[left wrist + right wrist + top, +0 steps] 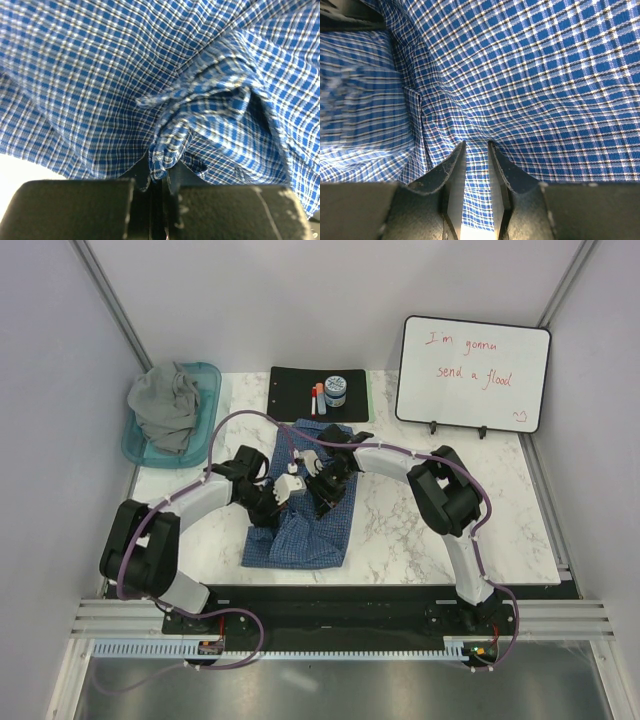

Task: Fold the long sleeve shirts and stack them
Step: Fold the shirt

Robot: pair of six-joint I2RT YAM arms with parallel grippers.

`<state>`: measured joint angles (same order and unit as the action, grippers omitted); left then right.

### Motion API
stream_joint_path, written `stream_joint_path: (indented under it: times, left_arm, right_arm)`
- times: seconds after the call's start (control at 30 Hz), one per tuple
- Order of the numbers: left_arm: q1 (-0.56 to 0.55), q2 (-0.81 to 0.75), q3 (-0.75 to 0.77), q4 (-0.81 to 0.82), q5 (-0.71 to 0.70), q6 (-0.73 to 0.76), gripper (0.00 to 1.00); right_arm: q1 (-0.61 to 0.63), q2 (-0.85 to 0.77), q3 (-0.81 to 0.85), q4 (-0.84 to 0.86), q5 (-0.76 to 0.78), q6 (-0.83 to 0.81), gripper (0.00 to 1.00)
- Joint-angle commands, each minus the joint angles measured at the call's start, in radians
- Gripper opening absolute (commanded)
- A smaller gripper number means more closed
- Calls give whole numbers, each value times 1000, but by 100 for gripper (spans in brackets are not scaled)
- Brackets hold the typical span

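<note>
**Top view.** Marbled worktop (pixel 420 530). 1 blue-and-white check shirt (pixel 300 530) lies at the centre, rumpled, its long side running from near to far. 1 grey shirt (pixel 165 405) is heaped in a teal tub (pixel 210 375) at the far left corner. At the far edge a black clipboard (pixel 290 380) carries markers (pixel 318 398) and a small jar (pixel 335 390). A whiteboard (pixel 472 372) with red writing stands at the far right. The left gripper (pixel 290 485) and right gripper (pixel 325 483) are close together over the middle of the check shirt.

**Left wrist view.** Left gripper (pixel 160 175) – jaws pressed together, pinching a bunched fold of the check shirt (pixel 100 75). Cloth fills nearly the whole view.

**Right wrist view.** Right gripper (pixel 476 150) – jaws narrowly apart, a strip of the check shirt (pixel 545 75) visible between them. The cloth's creases draw in toward the tips.
</note>
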<state>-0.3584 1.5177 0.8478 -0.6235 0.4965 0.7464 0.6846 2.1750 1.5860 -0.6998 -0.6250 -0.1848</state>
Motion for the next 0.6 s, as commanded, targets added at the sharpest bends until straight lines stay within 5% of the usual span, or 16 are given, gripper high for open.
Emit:
stream_joint_path:
  times: [0.0,0.47,0.57]
  left_arm:
    - [10,-85,8,64,-1,-77,2]
    - [-4,21,50,119,-70,-107,2]
    - [-4,45,68,116,-79,-130,10]
  right_arm:
    - [0,17,17,-7,88,-58,32]
    - [-57,-76,46,-40,90,-30,39]
    - [-83,-127,23,-49,94,-10,40]
